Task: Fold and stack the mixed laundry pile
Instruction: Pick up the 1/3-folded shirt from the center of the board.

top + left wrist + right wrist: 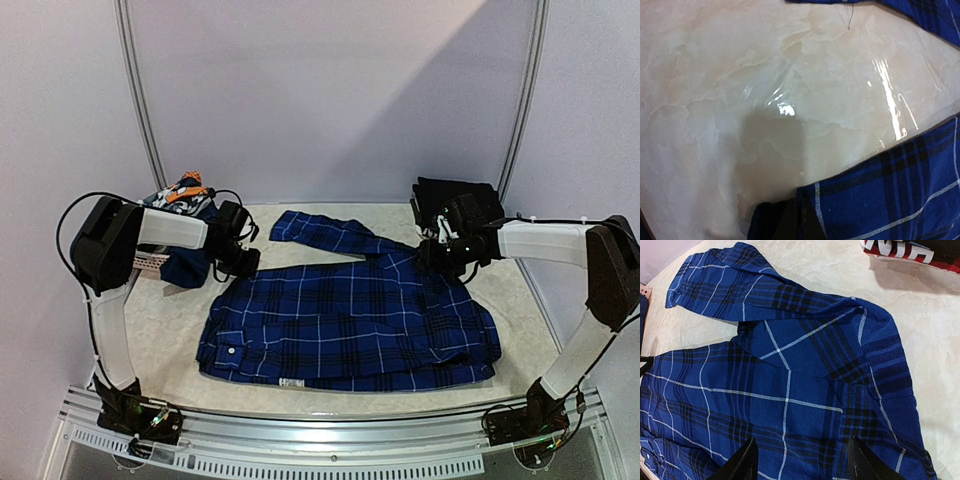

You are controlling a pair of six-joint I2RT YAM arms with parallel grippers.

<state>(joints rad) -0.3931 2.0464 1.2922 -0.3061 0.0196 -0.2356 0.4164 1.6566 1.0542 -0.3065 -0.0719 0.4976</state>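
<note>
Blue plaid shirt (345,325), left tool (238,262) pinching its edge, right tool (802,465) spread above, bare table (740,100) beyond

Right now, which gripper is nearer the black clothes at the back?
Right. The right gripper sits in front of the black clothes; the left gripper is across the blue plaid shirt, at its left edge.

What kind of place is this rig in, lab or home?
Probably a lab test cell: bare pale backdrop with metal poles, a marble-look table fronted by a metal rail, one plaid shirt spread out.
</note>
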